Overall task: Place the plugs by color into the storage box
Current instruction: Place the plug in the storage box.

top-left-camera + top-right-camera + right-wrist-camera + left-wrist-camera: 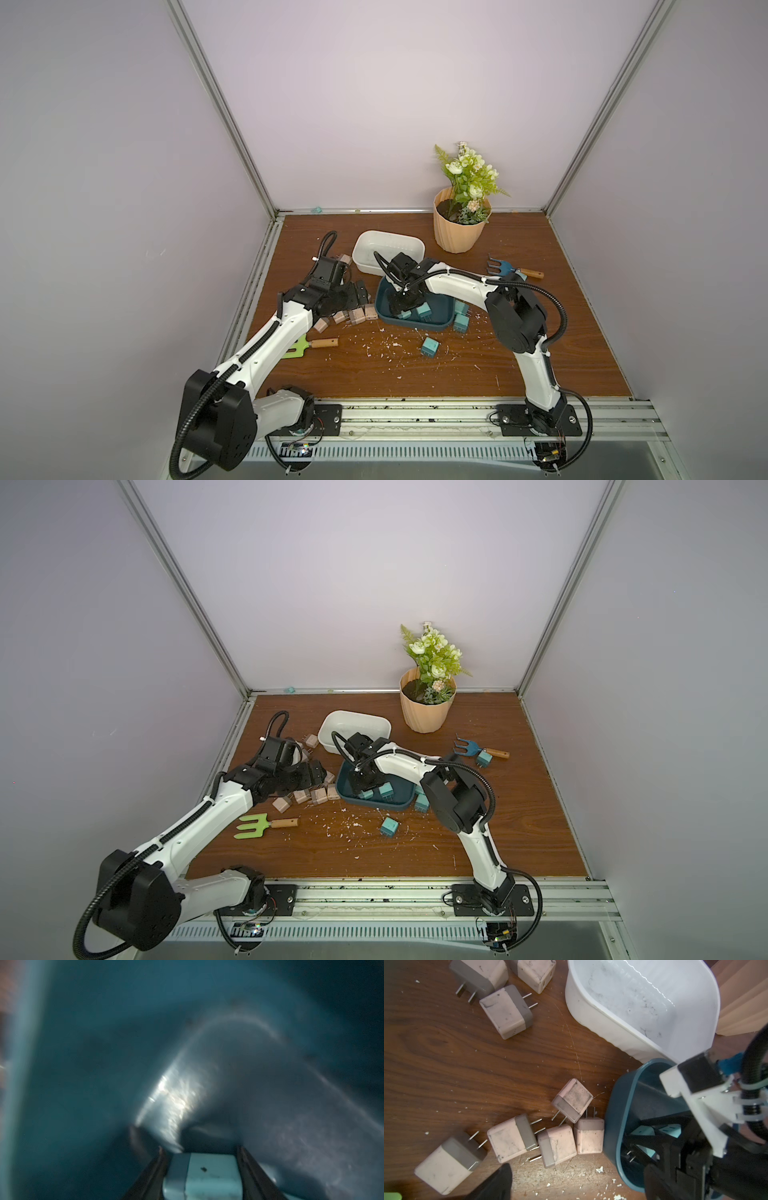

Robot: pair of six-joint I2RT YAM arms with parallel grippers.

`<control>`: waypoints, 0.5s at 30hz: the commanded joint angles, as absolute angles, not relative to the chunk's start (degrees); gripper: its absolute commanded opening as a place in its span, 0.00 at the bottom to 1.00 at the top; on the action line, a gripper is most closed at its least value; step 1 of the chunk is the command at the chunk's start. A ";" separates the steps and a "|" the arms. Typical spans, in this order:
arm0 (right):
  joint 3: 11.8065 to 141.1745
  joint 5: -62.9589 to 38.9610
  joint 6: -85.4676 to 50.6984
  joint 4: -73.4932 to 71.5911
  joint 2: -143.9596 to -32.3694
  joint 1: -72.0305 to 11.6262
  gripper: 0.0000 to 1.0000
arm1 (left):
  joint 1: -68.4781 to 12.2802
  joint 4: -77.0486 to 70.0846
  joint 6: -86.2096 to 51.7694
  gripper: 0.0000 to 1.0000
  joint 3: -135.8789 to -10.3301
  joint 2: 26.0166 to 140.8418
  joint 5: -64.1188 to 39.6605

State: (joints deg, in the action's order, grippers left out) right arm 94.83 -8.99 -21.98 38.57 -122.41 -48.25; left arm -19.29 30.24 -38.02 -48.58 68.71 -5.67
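Plug (209,1176) clamped by right tool (200,1150) inside teal tub (83,1053); left tool (356,296) splayed open.

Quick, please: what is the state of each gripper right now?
Left gripper: open, holding nothing.
Right gripper: closed on a teal plug, low inside the teal tub.

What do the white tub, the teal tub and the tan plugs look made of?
White tub: likely thin plastic, glossy, with ribbed walls and highlights inside. Teal tub: probably plastic too, smooth, moulded rounded rim. Tan plugs: seemingly hard matte plastic, scuffed, with metal prongs.
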 commanded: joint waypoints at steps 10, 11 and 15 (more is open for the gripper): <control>95.73 -2.02 -24.30 46.02 -109.13 -47.27 0.93 | -19.95 31.64 -38.67 1.00 -48.15 67.67 -4.04; 93.86 -1.33 -25.27 46.29 -106.66 -47.00 0.93 | -19.91 31.56 -38.69 1.00 -48.09 67.62 -4.06; 83.66 -0.50 -31.55 47.35 -95.72 -46.46 0.93 | -19.95 30.76 -38.81 1.00 -47.32 67.98 -4.70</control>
State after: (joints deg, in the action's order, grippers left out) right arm 87.22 -2.94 -26.13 43.97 -103.61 -47.00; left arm -19.31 30.50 -38.00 -48.01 68.55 -5.28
